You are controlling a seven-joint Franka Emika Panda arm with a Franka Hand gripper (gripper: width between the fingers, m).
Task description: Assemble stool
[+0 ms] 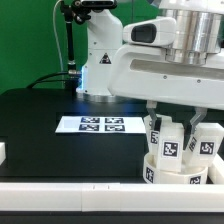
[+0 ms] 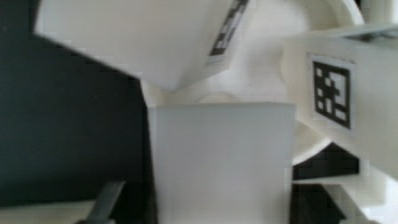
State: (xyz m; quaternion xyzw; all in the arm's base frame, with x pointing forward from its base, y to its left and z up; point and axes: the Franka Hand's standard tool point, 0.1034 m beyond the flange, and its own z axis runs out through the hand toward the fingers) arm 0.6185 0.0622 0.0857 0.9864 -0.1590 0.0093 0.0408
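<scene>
Down at the near right of the exterior view, the round seat [image 1: 178,170] is seen resting on the black bench [image 1: 40,125], hard against the white border rail [image 1: 70,190] along the near edge. Tagged block legs are stood up from its sockets: one at the left [image 1: 157,133], one at the right [image 1: 207,139].

The end effector [image 1: 176,122] is lowered between them, pinched tight on a middle leg [image 1: 171,146]. In the wrist view that leg [image 2: 217,150] is shown as a tall white block running up the centre from between the dark finger pads [image 2: 111,197], with another tagged leg [image 2: 333,92] just beside it.

The marker board [image 1: 101,124] is left lying well apart, farther back on the bench.

The step in hand is judged to be the seating of this leg into the seat. Whether it is fully home cannot be told. Next, a steady turn or press is called for, then a clean release without the neighbouring legs being nudged.
</scene>
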